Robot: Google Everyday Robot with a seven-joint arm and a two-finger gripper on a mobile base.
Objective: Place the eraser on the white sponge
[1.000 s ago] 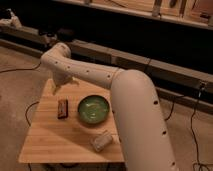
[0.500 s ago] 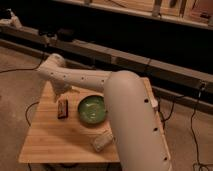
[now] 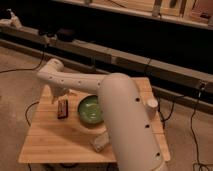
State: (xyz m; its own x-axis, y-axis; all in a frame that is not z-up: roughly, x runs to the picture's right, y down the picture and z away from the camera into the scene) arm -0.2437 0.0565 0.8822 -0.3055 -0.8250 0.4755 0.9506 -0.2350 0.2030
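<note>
Wooden table (image 3: pixel 50 145) holds the eraser (image 3: pixel 62 107), lying flat on the left, just beside a green bowl (image 3: pixel 90 111). The white sponge (image 3: pixel 100 143) sits near the front edge, partly hidden by the big white arm (image 3: pixel 125 115). The gripper (image 3: pixel 56 96) hangs just behind the eraser. Its fingers are apart.

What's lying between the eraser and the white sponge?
Camera view: only bare table between the eraser and white sponge; the green bowl borders that path. The hand hangs by the eraser's far end.
</note>
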